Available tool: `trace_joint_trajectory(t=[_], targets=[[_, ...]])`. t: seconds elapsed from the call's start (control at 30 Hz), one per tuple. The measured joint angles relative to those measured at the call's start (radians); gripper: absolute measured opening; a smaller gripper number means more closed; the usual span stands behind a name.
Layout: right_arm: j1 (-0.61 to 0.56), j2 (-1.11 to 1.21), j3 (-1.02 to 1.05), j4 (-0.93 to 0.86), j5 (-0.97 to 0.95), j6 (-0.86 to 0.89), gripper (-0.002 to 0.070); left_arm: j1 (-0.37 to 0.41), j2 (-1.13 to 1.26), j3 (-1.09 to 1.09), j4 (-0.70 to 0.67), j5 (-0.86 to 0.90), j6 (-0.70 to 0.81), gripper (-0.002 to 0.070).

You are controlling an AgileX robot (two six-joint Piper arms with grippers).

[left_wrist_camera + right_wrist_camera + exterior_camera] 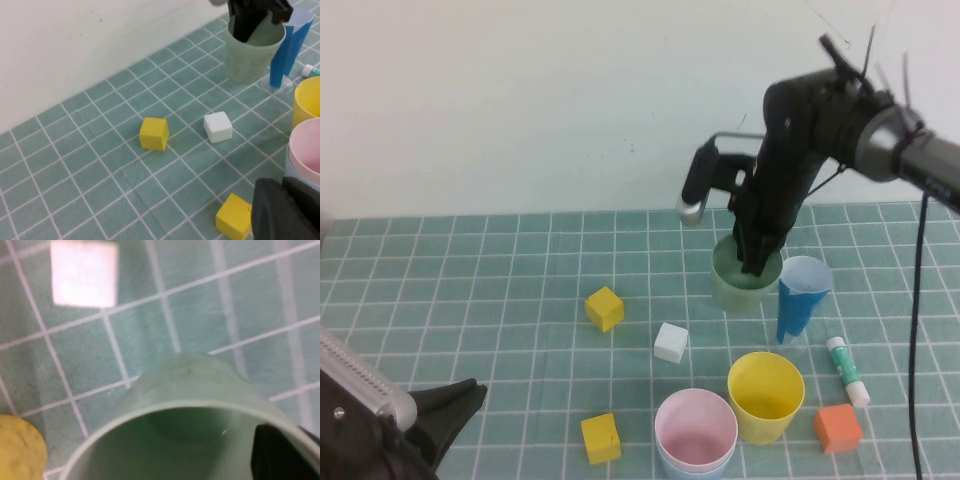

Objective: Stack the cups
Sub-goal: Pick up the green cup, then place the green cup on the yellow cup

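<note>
One stack exists: pink cup (695,428) in blue (695,467). Your right gripper (757,262) clamps the green cup (735,290) rim; yellow cup (765,396) waits. Left gripper (440,412) sits parked, fingers shut.

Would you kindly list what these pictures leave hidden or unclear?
- Right tool: reaches into the green cup; its grip is hidden by the cup wall in the high view.
- Left tool: bottom left of the high view, cut off by the frame edge.
- Blue cup under the pink cup: only a sliver shows.

Cup (695,432) nested in cup (665,463) (front edge).
</note>
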State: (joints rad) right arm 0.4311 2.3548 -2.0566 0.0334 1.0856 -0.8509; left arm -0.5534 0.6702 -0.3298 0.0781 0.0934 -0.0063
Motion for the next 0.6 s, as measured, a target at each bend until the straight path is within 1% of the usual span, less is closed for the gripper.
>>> trace_joint_trajectory(t=[0.23, 0.43, 0.6], targets=[[0.000, -0.142, 0.000, 0.059, 0.002, 0.002, 0.0018, 0.000, 0.000, 0.000, 0.000, -0.016, 0.006, -0.0001], [0.000, -0.259, 0.000, 0.122, 0.121, 0.012, 0.0018, 0.000, 0.000, 0.000, 0.000, -0.016, 0.006, -0.0001], [0.000, -0.342, 0.074, 0.176, 0.144, 0.007, 0.0018, 0.000, 0.000, 0.000, 0.000, -0.018, 0.006, -0.0001]])
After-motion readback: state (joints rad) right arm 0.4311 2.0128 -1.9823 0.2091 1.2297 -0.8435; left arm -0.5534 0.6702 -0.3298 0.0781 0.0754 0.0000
